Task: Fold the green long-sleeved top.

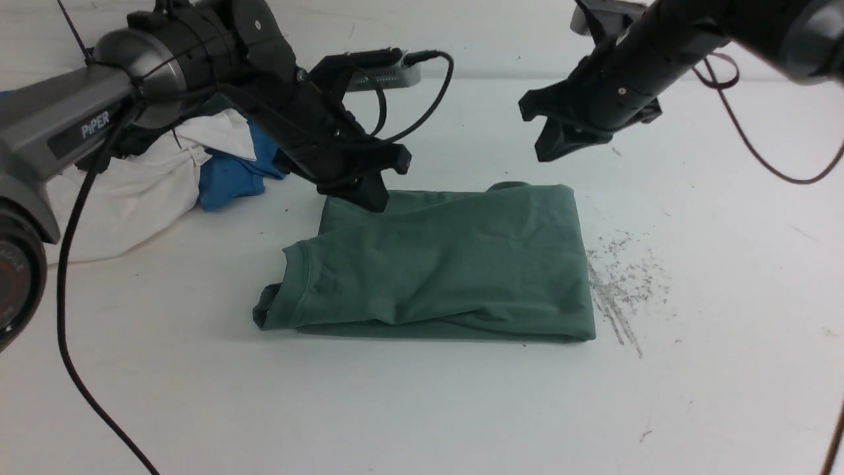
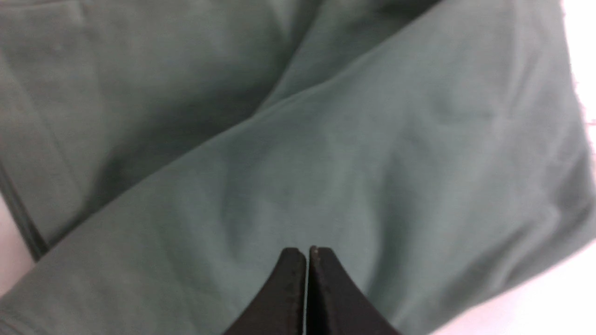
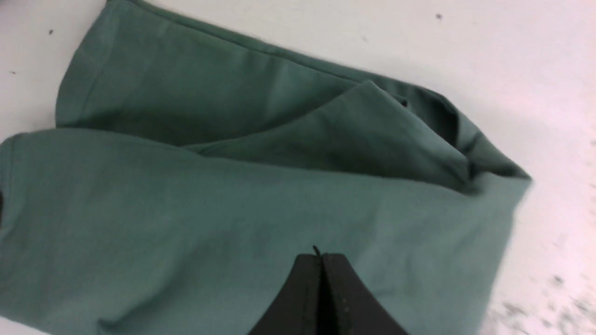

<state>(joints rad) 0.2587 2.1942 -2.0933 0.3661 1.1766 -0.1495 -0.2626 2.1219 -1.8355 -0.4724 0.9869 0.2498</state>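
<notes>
The green long-sleeved top (image 1: 442, 264) lies loosely and unevenly folded on the tabletop (image 1: 422, 409), and both the left gripper (image 1: 369, 191) and right gripper (image 1: 557, 142) hover above it with fingers closed and empty.

Clothes pile (image 1: 165, 171) far-left; bare table (image 1: 725, 297) right.

The front view looks forward and down from between the two arms, taking in the whole white table (image 1: 422, 409) from a middling distance. The left wrist view looks along the closed left gripper (image 2: 306, 253) from very near, so that the green long-sleeved top (image 2: 326, 153) fills almost the whole picture, blurred. The right wrist view looks past the closed right gripper (image 3: 320, 257) from farther off, showing the top's folded layers and bare table. All three views share the top.
</notes>
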